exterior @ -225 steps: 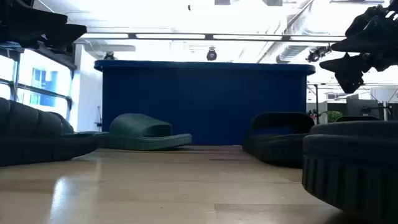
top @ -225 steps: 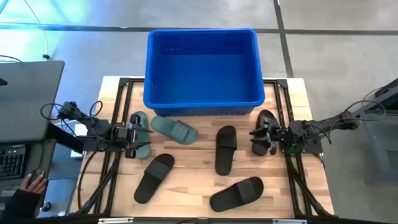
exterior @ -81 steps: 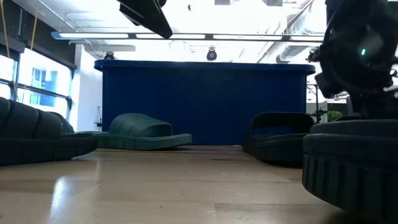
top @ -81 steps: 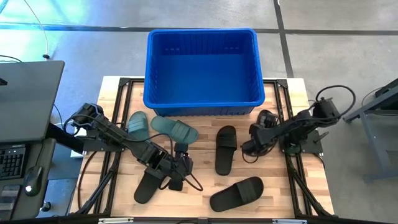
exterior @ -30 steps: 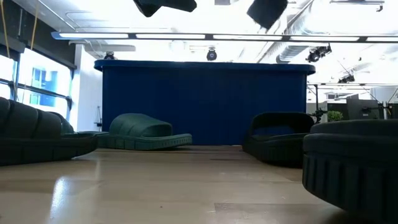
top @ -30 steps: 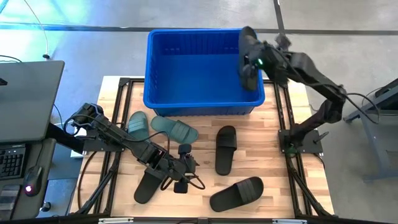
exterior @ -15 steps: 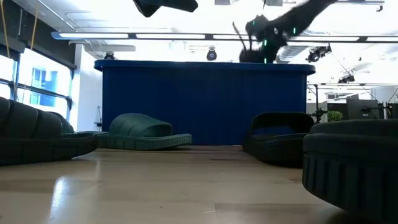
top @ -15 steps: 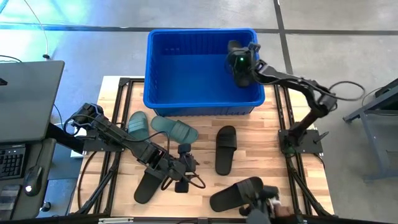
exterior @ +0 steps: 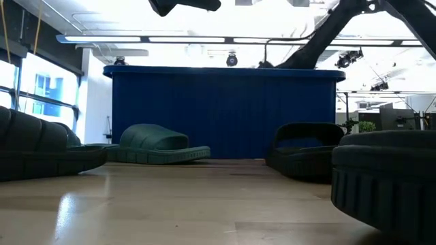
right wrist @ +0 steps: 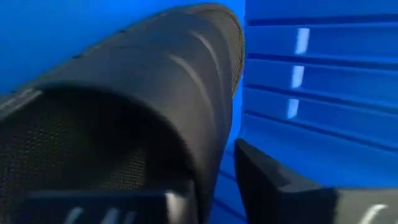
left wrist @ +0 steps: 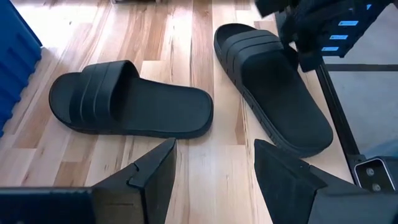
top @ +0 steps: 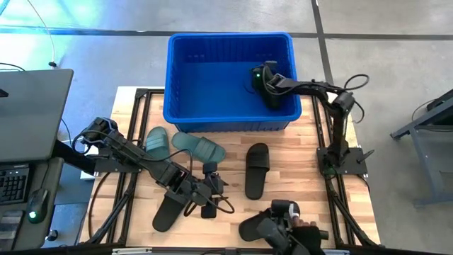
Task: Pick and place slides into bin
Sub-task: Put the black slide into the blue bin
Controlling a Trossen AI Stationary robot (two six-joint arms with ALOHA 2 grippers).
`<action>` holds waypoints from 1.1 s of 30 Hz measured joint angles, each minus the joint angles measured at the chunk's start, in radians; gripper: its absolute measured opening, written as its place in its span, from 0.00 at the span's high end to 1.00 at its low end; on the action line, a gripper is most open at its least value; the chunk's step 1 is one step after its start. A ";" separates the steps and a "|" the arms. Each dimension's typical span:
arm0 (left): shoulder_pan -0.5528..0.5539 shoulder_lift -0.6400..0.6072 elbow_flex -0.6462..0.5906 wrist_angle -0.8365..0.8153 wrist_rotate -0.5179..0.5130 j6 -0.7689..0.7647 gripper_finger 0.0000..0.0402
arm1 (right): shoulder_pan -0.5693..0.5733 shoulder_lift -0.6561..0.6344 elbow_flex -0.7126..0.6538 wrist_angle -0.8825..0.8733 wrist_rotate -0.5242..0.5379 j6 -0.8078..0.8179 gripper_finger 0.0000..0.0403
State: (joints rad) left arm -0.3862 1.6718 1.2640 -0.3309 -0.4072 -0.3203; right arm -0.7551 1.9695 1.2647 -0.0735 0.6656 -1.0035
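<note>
While a person's hand (top: 303,228) holds a dark control handle above the nearest black slide (top: 265,225) at the table's front edge, the left gripper (top: 207,197) hovers open-jawed near another black one (top: 173,204). These look light and rubbery, so I'd pinch the ribbed strap. Farther back, the right gripper (top: 260,79) is down inside the blue bin (top: 230,120), jaws clamped on a black slide (right wrist: 155,106)

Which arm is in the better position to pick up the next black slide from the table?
Left. The left gripper hangs open above the table, with two black slides lying just ahead of it. The right gripper is inside the bin, shut on a black slide.
</note>
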 joint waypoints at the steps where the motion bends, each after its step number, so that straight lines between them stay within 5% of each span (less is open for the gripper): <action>1: 0.000 0.000 0.000 0.000 0.000 0.000 0.50 | 0.003 0.008 0.020 -0.018 0.003 0.001 0.75; 9: 0.000 0.000 0.000 0.000 0.003 0.000 0.50 | 0.010 0.011 0.166 -0.154 0.016 0.160 0.59; 12: 0.000 0.000 0.000 0.000 0.003 -0.003 0.50 | 0.023 -0.002 0.282 -0.354 0.038 0.269 0.57; 15: 0.000 0.000 0.000 0.001 0.007 -0.006 0.50 | 0.032 -0.002 0.384 -0.570 -0.044 0.348 0.56; 18: 0.000 0.000 0.000 0.001 0.007 -0.006 0.50 | 0.014 -0.002 0.412 -0.543 -0.172 0.404 0.56; 26: 0.000 0.000 0.000 0.048 0.060 -0.027 0.50 | -0.013 0.000 0.435 -0.782 -0.183 0.509 0.57; 33: -0.001 0.000 0.000 0.047 0.075 -0.027 0.50 | 0.001 0.000 0.442 -0.859 -0.391 0.626 0.58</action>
State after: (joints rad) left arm -0.3870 1.6717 1.2640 -0.2840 -0.3325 -0.3477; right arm -0.7542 1.9692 1.7065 -0.9325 0.2746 -0.3778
